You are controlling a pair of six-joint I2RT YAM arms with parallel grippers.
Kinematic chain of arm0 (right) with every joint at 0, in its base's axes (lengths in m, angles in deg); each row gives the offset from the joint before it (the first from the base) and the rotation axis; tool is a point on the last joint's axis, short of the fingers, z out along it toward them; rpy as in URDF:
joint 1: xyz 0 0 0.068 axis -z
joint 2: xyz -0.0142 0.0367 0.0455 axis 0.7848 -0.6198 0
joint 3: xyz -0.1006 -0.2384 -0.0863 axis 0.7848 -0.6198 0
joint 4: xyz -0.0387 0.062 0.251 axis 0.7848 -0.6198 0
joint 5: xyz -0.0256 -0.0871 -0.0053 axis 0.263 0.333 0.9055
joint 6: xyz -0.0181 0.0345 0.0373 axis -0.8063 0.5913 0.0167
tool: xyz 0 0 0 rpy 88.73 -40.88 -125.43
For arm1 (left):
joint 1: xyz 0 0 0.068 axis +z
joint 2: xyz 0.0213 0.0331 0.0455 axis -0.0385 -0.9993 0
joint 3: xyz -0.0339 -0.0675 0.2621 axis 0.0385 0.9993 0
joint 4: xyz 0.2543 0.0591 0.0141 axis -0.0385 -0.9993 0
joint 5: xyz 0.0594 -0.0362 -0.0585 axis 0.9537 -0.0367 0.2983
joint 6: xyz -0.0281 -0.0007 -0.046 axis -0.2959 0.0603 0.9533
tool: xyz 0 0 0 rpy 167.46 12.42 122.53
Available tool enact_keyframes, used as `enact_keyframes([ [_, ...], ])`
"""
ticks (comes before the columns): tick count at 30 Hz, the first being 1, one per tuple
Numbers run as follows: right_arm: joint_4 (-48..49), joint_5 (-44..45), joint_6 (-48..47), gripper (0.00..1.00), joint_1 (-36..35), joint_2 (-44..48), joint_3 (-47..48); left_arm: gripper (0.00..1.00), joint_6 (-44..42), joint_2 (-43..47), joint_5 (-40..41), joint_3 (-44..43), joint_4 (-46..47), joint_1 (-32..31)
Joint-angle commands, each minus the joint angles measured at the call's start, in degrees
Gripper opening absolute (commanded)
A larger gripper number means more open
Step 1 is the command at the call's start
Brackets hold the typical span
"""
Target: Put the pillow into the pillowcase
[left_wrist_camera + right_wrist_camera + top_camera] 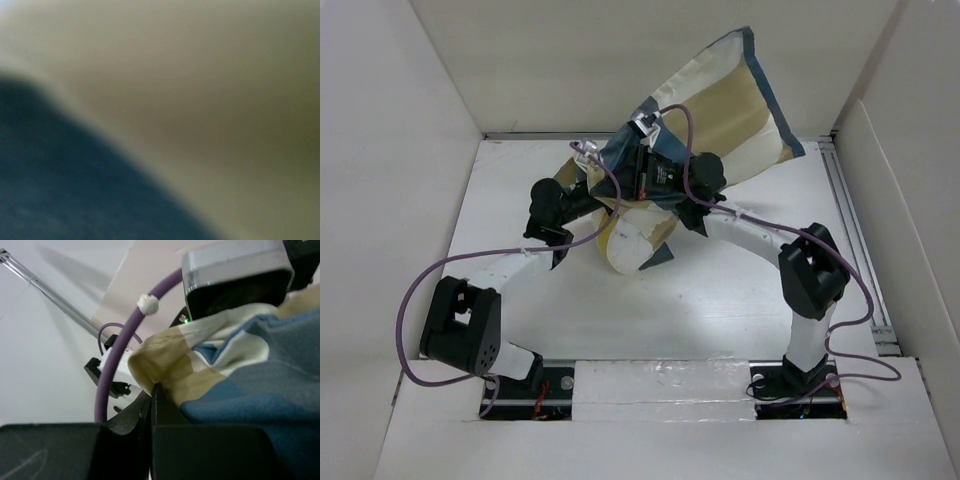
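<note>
Working over the white worktop [750, 300], both arms reaching in to its middle. Lifting the pillowcase [725, 95] high off it, checked cloth fanning up and rearward, lower part bunching around both wrists. Keeping the pillow [625, 248] hanging under the arms near the centre, white with a yellow edge, partly covered by the cloth's low end, apparently not yet fully inside.

Judging the step in hand as opening the mouth and drawing it over the pillow. Doing it well probably meaning:
- gripping opposite sides of the hem
- spreading them apart so the mouth gapes
- pulling low along the pillow rather than upward
- avoiding snagging the purple cable [122, 355] in the folds

Pinching with the right pincer [151, 399]: jaws pressing together, next to no gap, clamping a tan-and-cream fold of the hem. Reading the left pincer [587, 158] as buried in cloth. Its wrist view filling with blurred tan and blue fabric, so not able to tell how far apart its jaws are standing, or whether gripping anything.
</note>
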State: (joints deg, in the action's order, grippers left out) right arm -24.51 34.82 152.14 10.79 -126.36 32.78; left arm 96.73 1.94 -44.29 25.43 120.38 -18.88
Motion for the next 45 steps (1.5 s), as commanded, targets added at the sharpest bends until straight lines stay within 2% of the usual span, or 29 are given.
enact_keyframes([
  [1, 24.89, -12.64, 8.66, 0.00, -10.34, 5.06, -2.85, 0.00, -0.21, -2.42, 5.87, -1.82, -5.38, 1.39],
  [3, 21.92, -12.64, 6.02, 0.00, -8.24, 6.38, -5.83, 0.00, 0.33, -2.42, 4.73, -2.35, -5.37, 1.39],
  [6, 10.25, -11.51, -4.33, 0.00, -2.89, 9.98, -9.52, 0.00, 0.33, -1.55, 7.26, -2.35, -7.64, 1.39],
  [7, -2.58, -10.63, -8.72, 0.00, -1.47, 11.12, -9.54, 0.00, 0.33, -0.84, 9.10, -0.70, -8.96, 1.39],
  [8, -10.62, -9.23, -19.20, 0.00, -0.15, 13.05, -9.54, 0.01, 0.33, -0.31, 14.17, 0.02, -10.45, 1.39],
  [10, -30.20, -0.38, -32.95, 0.00, 1.70, 14.29, -5.62, 0.09, 1.29, 0.22, 19.56, 1.25, -15.44, 2.09],
  [11, -44.31, 4.02, -41.20, 0.01, 2.40, 14.30, -4.02, 0.17, 2.34, -2.22, 20.80, 1.26, -16.70, 2.10],
  [12, -48.63, 7.80, -42.93, 0.03, 2.41, 13.17, -2.52, 0.43, 3.31, -3.90, 20.12, 0.47, -17.41, 3.75],
  [13, -50.85, 10.80, -43.73, 0.06, 3.19, 12.20, -1.38, 0.54, 5.75, -6.00, 17.93, -0.23, -16.63, 4.46],
  [14, -52.43, 10.83, -43.74, 0.14, 3.81, 11.06, 0.03, 0.66, 7.26, -8.02, 15.56, -1.81, -15.40, 5.34],
  [15, -53.93, 10.83, -43.13, 0.46, 4.42, 8.52, 1.00, 0.78, 8.75, -11.79, 12.14, -2.52, -14.26, 6.48],
  [16, -55.25, 11.78, -43.13, 0.54, 4.95, 7.10, 2.14, 1.00, 9.90, -13.21, 11.41, -3.39, -13.73, 6.49],
  [17, -56.05, 12.75, -43.13, 0.65, 6.00, 5.78, 4.32, 1.00, 10.52, -14.27, 11.41, -5.23, -14.33, 7.01],
  [18, -58.14, 13.98, -43.82, 1.00, 6.01, 3.68, 5.22, 1.00, 10.52, -15.59, 11.41, -6.12, -15.82, 7.02],
  [21, -59.30, 16.97, -45.67, 1.00, 8.38, 1.65, 6.37, 1.00, 8.69, -14.99, 16.58, -8.14, -26.79, 7.02],
  [23, -59.31, 17.50, -45.68, 1.00, 9.52, 1.03, 6.37, 1.00, 7.02, -13.68, 23.25, -8.68, -33.55, 7.02],
  [24, -59.31, 17.51, -46.28, 1.00, 10.83, 1.03, 6.37, 1.00, 5.79, -12.89, 25.71, -8.68, -40.11, 7.02],
  [27, -59.83, 20.57, -47.07, 1.00, 12.51, 3.39, 3.92, 1.00, 2.01, -9.46, 34.07, -9.29, -50.24, 7.02],
  [29, -62.89, 22.85, -50.83, 1.00, 13.22, 6.63, 3.38, 1.00, 1.47, -5.35, 37.67, -6.58, -52.74, 7.02],
  [31, -66.06, 29.08, -54.88, 1.00, 12.70, 9.01, 1.46, 1.00, 0.07, -1.73, 37.08, -1.68, -51.87, 7.02],
  [32, -70.86, 32.76, -59.25, 1.00, 12.00, 11.11, 1.45, 1.00, -0.63, 1.76, 37.07, -0.34, -51.87, 7.02],
  [33, -73.26, 39.85, -61.73, 1.00, 11.12, 12.09, 1.45, 1.00, -1.60, 3.28, 37.85, 0.80, -51.87, 7.02],
  [36, -78.19, 47.81, -67.28, 1.00, 6.81, 15.69, -2.41, 1.00, -5.11, 7.15, 38.65, 3.80, -53.01, 7.02],
  [38, -78.99, 53.60, -68.00, 1.00, 3.83, 17.36, -6.09, 1.00, -3.99, 7.69, 38.65, 7.55, -52.23, 7.02],
  [41, -78.38, 59.68, -69.41, 1.00, -0.30, 20.18, -10.40, 1.00, -0.48, 9.09, 34.35, 13.19, -45.48, 6.32],
  [42, -78.38, 59.69, -69.41, 1.00, -1.27, 20.88, -11.03, 1.00, 0.49, 9.09, 33.65, 16.86, -43.45, 5.53],
  [45, -75.84, 62.49, -69.93, 1.00, -6.53, 24.75, -16.19, 1.00, 2.52, 6.91, 35.05, 19.62, -39.14, 3.68],
])
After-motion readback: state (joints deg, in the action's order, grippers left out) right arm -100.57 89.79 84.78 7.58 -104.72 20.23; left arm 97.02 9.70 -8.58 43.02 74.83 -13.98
